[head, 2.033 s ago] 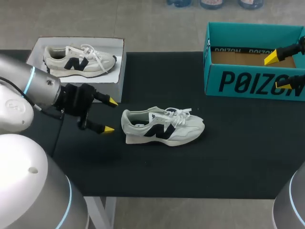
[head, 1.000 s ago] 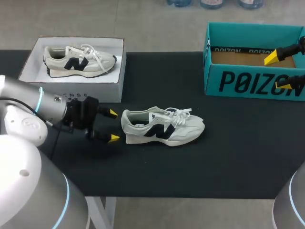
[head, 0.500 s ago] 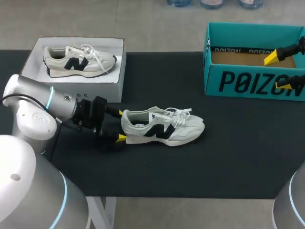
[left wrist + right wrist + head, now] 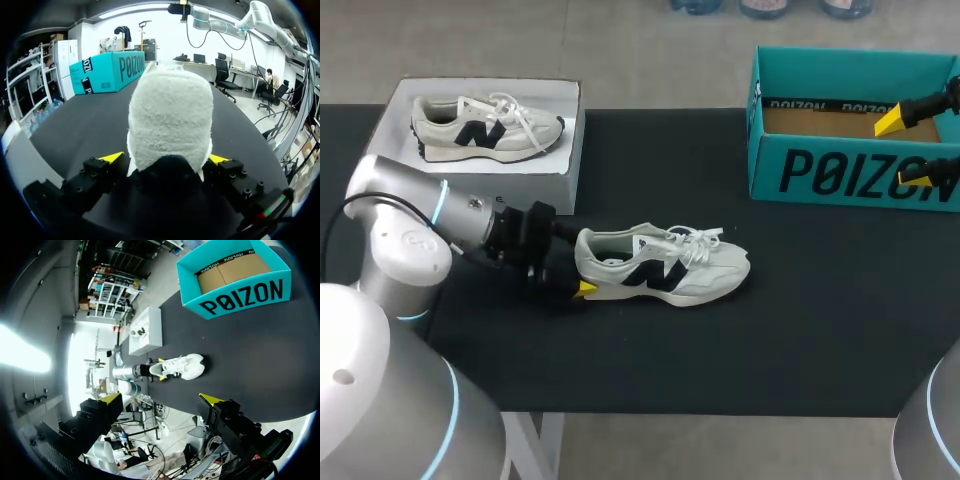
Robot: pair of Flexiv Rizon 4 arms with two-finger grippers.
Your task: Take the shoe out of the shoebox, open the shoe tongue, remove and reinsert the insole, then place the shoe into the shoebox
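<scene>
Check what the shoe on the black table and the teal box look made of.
Shoe: the heel looks like fuzzy pale suede or fleece, napped and matte up close in the left wrist view. The dark smooth side patch is possibly leather or synthetic. Teal box: cardboard, with matte teal print outside and raw brown inside.

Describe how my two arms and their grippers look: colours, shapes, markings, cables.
Left arm: rounded silver-grey links, a glowing blue ring at the joints, a black wrist section, and a thin black cable looping beside it. Left gripper: black blocky body with bolt heads, two fingers with yellow wedge tips. Right arm: same silver shell and blue ring. Right gripper: black, yellow-tipped.
</scene>
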